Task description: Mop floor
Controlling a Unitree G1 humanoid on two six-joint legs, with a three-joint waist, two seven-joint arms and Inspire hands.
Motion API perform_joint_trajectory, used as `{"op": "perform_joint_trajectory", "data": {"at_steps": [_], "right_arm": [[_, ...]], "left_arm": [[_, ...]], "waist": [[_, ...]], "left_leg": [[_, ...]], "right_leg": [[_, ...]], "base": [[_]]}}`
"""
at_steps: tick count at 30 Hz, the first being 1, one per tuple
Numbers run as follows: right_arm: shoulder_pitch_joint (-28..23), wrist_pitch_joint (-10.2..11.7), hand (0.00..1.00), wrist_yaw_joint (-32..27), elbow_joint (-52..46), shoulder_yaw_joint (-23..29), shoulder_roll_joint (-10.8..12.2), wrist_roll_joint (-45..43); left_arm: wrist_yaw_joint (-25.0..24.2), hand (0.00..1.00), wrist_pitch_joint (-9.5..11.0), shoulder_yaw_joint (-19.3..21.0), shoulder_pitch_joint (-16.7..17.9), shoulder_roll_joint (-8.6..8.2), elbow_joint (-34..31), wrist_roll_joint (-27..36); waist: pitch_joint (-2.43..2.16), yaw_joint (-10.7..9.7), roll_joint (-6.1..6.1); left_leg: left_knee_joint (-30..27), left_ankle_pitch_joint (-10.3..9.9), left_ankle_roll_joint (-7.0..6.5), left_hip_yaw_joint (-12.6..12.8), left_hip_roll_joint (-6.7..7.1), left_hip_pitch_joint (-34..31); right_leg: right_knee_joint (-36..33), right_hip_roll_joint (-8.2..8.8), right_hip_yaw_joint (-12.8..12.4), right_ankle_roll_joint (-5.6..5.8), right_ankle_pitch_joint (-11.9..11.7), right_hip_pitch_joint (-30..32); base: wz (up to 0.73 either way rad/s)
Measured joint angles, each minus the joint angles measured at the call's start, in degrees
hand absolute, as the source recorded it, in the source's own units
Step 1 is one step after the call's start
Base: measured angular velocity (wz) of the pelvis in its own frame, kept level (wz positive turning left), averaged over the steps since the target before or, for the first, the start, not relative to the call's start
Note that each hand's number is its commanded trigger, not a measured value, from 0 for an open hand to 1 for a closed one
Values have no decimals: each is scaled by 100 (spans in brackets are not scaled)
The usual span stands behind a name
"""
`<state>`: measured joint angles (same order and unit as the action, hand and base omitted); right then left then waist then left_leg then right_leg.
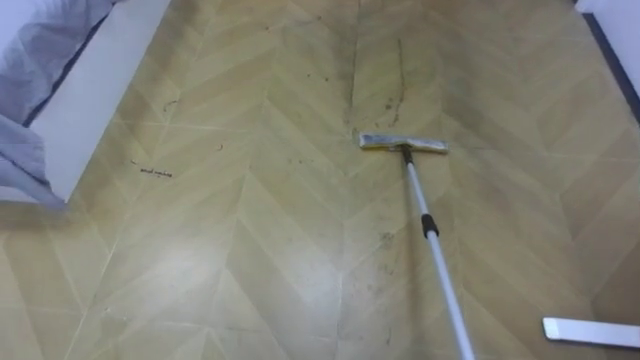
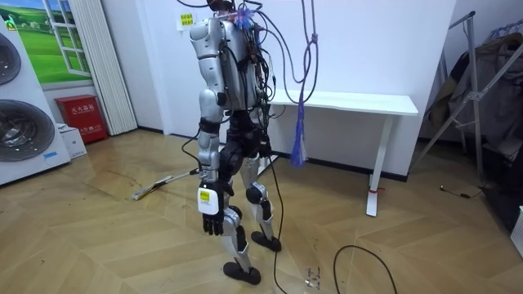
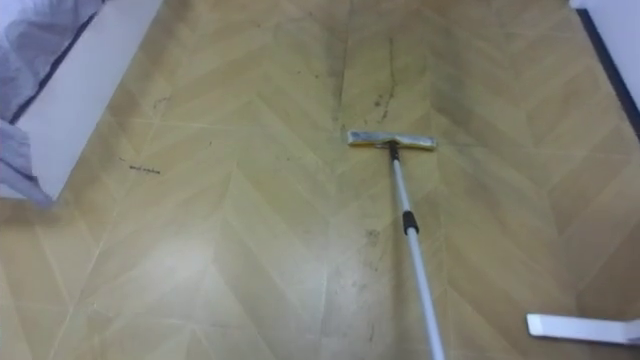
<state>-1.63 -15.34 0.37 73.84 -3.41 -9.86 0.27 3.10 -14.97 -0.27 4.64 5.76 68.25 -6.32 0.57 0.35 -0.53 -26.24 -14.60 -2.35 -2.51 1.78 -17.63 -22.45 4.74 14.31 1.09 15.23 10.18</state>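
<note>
Wood floor point(image 1: 250, 250): mop point(image 1: 429, 228) ahead, left hand point(image 2: 211, 222) hangs apart.

The mop handle point(image 1: 430, 232) leaves the eye views through the bottom edge at 5 o'clock, so its grip end is cut off. In the room view its upper end is hidden behind the robot's body. A white flat piece point(image 1: 590, 330) at 4 o'clock is clipped by the right edge — what it is, I cannot tell. Grey cloth point(image 1: 18, 150) at 9 o'clock is cut by the left edge. A dark mark point(image 1: 156, 172) on the floor point(image 1: 250, 250) is too small to tell.

robot: standing beside white table point(image 2: 351, 101) | mop point(image 2: 163, 181): head on floor point(image 2: 122, 245), room view's left
</note>
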Motion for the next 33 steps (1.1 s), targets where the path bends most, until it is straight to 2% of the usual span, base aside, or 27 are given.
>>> {"op": "perform_joint_trajectory", "data": {"at_steps": [2, 6, 10, 14, 17, 20, 21, 22, 23, 24, 25, 26, 27, 28, 29, 30, 31, 32, 33], "right_arm": [[13, 0, 100, -33, 53, -10, 0, 112], [3, 3, 100, -152, 248, -181, 0, 424], [-29, 9, 100, -313, 259, -208, -4, 531], [-32, 7, 100, -414, 258, -279, -18, 661], [-36, -23, 100, -472, 266, -401, -11, 883], [322, -37, 100, -540, 453, -351, -55, 939], [540, -80, 100, -527, 541, -315, -126, 938], [878, -112, 100, -502, 628, -294, -207, 873], [1047, -119, 100, -474, 629, -271, -263, 857], [1369, -82, 100, -372, 627, -263, -415, 853], [1716, -50, 100, -248, 629, -267, -537, 845], [1908, -28, 100, -181, 635, -286, -585, 872], [2134, 57, 100, -72, 649, -347, -650, 973], [2330, 137, 100, -2, 641, -464, -680, 1169], [2371, 169, 100, 36, 642, -496, -702, 1265], [2371, 165, 100, 98, 648, -548, -730, 1400], [2291, 160, 100, 131, 652, -600, -772, 1543], [2234, 162, 100, 144, 648, -661, -791, 1622], [2023, 183, 100, 165, 645, -672, -836, 1736]], "left_arm": [[27, 0, 3, -3, -67, 0, 32, 10], [136, 0, 2, -96, -69, 6, 72, 128], [186, 0, 6, -107, -52, -1, 78, 218], [305, 0, -2, -115, -18, -1, 103, 466], [383, 0, -6, -151, -32, 36, 104, 758], [411, 0, -16, -316, -39, 86, 176, 1142], [443, 0, -2, -424, -25, 127, 243, 1385], [529, 0, 18, -576, 2, 192, 316, 1703], [559, 0, 42, -650, 10, 215, 356, 1871], [577, 0, 96, -691, 49, 236, 413, 2198], [568, 0, 182, -748, 52, 279, 449, 2353], [558, 0, 231, -765, 36, 301, 449, 2397], [519, 0, 318, -769, 38, 350, 452, 2449], [496, 0, 413, -767, 71, 392, 413, 2403], [472, 0, 431, -764, 71, 406, 421, 2379], [386, 0, 437, -749, 64, 431, 447, 2283], [295, 0, 435, -718, 43, 432, 449, 2160], [246, 0, 431, -716, 57, 432, 444, 2154], [191, 0, 362, -707, 52, 433, 463, 2143]], "waist": [[33, 5, -18], [45, -4, -2], [17, -6, 7], [-15, 21, 7], [-23, 107, -19], [-23, 300, -24], [-16, 470, -11], [24, 588, 86], [34, 643, 112], [52, 748, 161], [71, 819, 213], [90, 854, 245], [135, 956, 324], [151, 1007, 413], [148, 995, 406], [149, 964, 385], [136, 975, 288], [139, 974, 231], [111, 938, 149]], "left_leg": [[-227, -28, 1, 3, 11, -329], [-661, -81, 31, 16, 79, -1008], [-895, -45, 92, 18, 86, -1574], [-1154, -69, 158, -52, 86, -1896], [-1613, -152, 282, -237, 97, -2172], [-2561, -131, 376, -199, 39, -2638], [-3350, 103, 492, -82, -71, -3017], [-4250, 749, 470, 14, -127, -3489], [-4699, 1183, 481, 41, -133, -3783], [-5875, 1840, 566, 177, -152, -4317], [-6873, 1790, 487, 370, -178, -4784], [-7168, 1717, 385, 487, -215, -4964], [-7274, 1420, 291, 654, -272, -5157], [-6843, 1126, 301, 778, -305, -5147], [-6428, 1021, 306, 793, -291, -5065], [-5287, 869, 313, 792, -282, -4749], [-4097, 817, 310, 789, -315, -4300], [-3550, 804, 312, 786, -323, -4062], [-2835, 710, 243, 758, -337, -3719]], "right_leg": [[-368, 49, -40, -18, 113, 396], [-1083, 175, -151, -85, 419, 1214], [-1518, 236, -168, -169, 522, 1876], [-1826, 254, -94, -265, 629, 2166], [-2185, 226, 10, -365, 832, 2325], [-2772, 283, 8, -543, 1148, 2587], [-3104, 300, 6, -636, 1324, 2689], [-3478, 310, -102, -711, 1495, 2793], [-3649, 312, -162, -748, 1556, 2840], [-3941, 315, -264, -859, 1653, 2916], [-4146, 318, -392, -860, 1757, 2972], [-4196, 328, -439, -844, 1777, 2985], [-4215, 340, -561, -816, 1798, 2981], [-4206, 364, -687, -720, 1845, 2974], [-4187, 385, -695, -654, 1878, 2938], [-4146, 384, -678, -478, 1965, 2836], [-4126, 367, -634, -417, 2050, 2743], [-4126, 366, -614, -403, 2108, 2699], [-4120, 378, -600, -330, 2220, 2621]], "base": [[2], [3], [2], [11], [24], [1], [-39], [-45], [-48], [-41], [-37], [-25], [-17], [-6], [20], [32], [24], [8], [20]]}}
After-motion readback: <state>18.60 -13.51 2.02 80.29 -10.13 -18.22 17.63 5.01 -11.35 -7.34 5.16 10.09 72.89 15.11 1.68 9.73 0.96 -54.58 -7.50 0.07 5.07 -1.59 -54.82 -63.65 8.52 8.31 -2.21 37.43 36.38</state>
